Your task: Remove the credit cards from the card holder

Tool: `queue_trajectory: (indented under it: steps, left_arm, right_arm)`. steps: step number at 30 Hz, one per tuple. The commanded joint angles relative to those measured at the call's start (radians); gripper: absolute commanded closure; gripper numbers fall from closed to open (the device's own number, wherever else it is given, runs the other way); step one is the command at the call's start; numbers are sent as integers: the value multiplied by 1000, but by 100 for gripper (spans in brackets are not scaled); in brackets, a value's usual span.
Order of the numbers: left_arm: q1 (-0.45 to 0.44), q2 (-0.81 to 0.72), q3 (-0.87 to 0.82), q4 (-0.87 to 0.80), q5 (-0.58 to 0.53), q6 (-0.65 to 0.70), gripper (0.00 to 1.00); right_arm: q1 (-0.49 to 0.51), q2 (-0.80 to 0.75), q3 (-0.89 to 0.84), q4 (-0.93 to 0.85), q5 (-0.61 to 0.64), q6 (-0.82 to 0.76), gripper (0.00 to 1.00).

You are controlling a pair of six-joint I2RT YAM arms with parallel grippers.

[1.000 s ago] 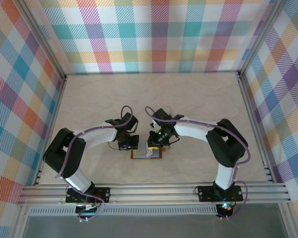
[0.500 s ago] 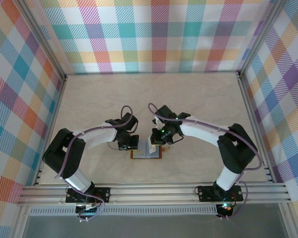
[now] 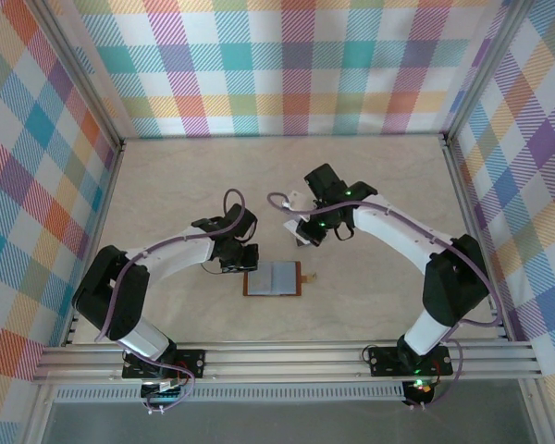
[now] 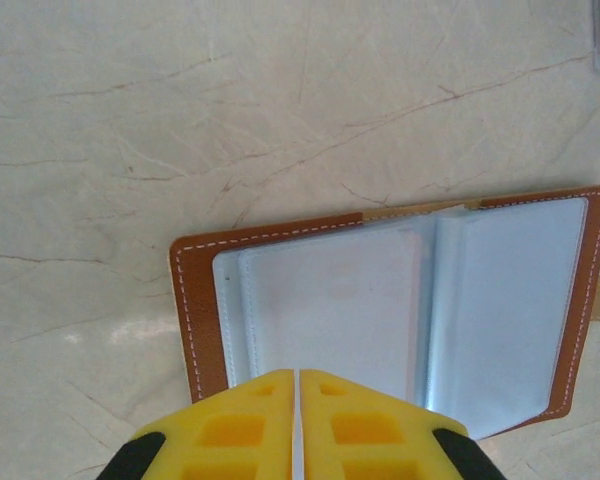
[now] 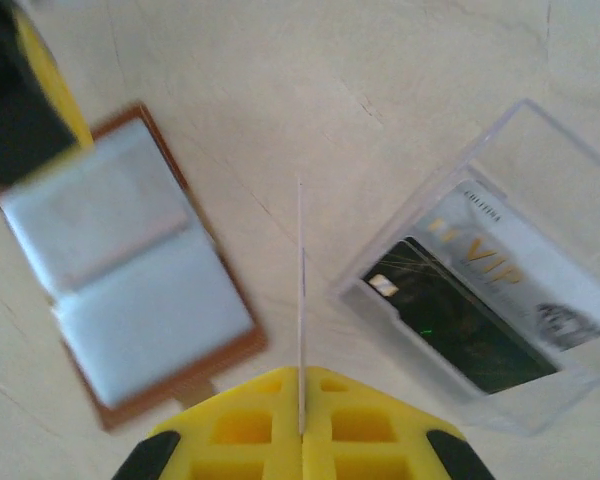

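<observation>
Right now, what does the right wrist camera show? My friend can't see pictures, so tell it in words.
The right gripper, yellow jaws shut, pinches a credit card seen edge-on as a thin line. Left of it the brown card holder lies open on the table; right of it a clear tray holds a dark card and a whitish card.

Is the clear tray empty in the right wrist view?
No, a dark card and a whitish VIP card lie side by side inside the clear tray.
</observation>
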Motion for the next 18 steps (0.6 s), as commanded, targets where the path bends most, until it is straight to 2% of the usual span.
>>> queue_trajectory:
  steps: [1,4,9,18]
  left_arm:
    - [-2,-40,-20,-9,-34,10,90]
    - [2,-52,-32,-9,-39,14,90]
    - [9,-53,-37,-18,-37,16,90]
    - [20,-57,-34,-42,-36,24,90]
  right_arm:
    - [-19,9,54,-57,22,-505,100]
    - [-27,75,132,-115,76,-664,100]
    - [-41,179,256,-181,112,-818,100]
    - [-64,375,494,-335,158,-895,100]
